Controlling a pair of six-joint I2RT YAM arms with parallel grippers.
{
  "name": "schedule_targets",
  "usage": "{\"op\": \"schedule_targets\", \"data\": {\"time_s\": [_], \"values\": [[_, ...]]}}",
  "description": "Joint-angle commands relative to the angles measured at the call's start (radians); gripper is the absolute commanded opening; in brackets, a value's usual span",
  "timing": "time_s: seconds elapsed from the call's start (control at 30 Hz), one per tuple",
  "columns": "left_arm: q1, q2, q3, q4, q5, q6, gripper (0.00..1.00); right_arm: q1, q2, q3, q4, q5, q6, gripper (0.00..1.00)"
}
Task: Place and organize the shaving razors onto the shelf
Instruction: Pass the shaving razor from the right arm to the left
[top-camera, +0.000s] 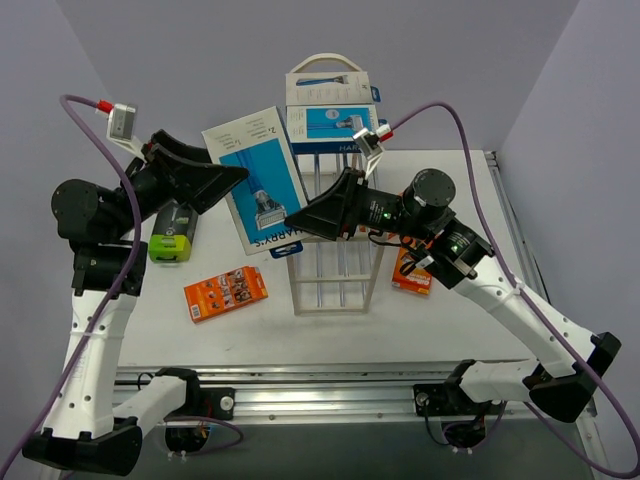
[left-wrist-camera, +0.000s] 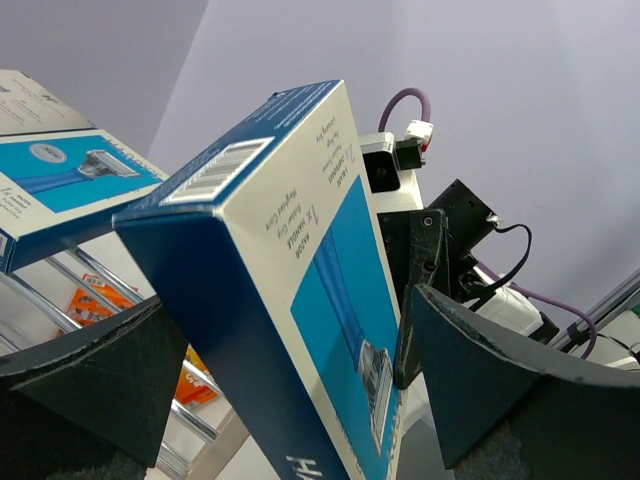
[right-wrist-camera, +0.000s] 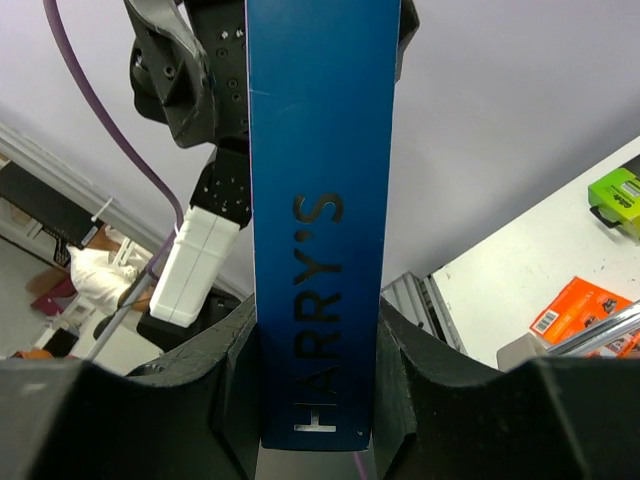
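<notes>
above the white counter (top-camera: 250, 335), your right pincer (top-camera: 298, 220) clenches the blue harry's box (top-camera: 258, 175) by its edge beside the shelf (top-camera: 335, 290); the left pincer (top-camera: 228, 185) straddles it, released, likely for a handover.

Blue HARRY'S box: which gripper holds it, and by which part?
The right gripper clamps the HARRY'S box across its broad faces at the spine edge; the left gripper stands open around it.

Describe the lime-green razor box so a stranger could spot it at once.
Start at the cream-white wire shelf mid-table and look left, beneath the left arm. There a razor box lies on the table, beyond an orange box. It is the only black-and-lime-green one; the others are orange or blue-and-white.
</notes>
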Motion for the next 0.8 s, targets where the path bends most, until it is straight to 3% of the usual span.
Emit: {"op": "schedule_targets", "data": {"time_s": [0.0, 0.17, 0.2, 0.3, 0.33, 0.57, 0.7, 0.77], "values": [[0.001, 0.013, 0.035, 0.044, 0.026, -0.006, 0.97, 0.007, 0.001, 0.039, 0.048, -0.065, -0.043, 0.00], [0.001, 0.021, 0.040, 0.050, 0.039, -0.015, 0.98, 0.005, 0.011, 0.039, 0.035, -0.104, -0.052, 0.00], [0.001, 0.021, 0.040, 0.050, 0.040, -0.015, 0.90, 0.005, 0.013, 0.038, 0.032, -0.108, -0.057, 0.00], [0.002, 0.021, 0.042, 0.050, 0.046, -0.015, 0.82, 0.007, 0.008, 0.036, 0.026, -0.122, -0.071, 0.00], [0.001, 0.021, 0.042, 0.050, 0.048, -0.015, 0.72, 0.005, 0.007, 0.035, 0.024, -0.127, -0.072, 0.00], [0.001, 0.004, 0.028, 0.070, 0.054, -0.011, 0.39, 0.002, -0.012, 0.030, -0.005, -0.122, -0.103, 0.00], [0.002, 0.007, 0.034, 0.053, 0.062, -0.009, 0.24, -0.003, -0.021, 0.039, -0.031, -0.102, -0.123, 0.13], [0.002, 0.004, 0.037, 0.050, 0.059, -0.009, 0.22, -0.004, -0.025, 0.038, -0.035, -0.093, -0.126, 0.23]]}}
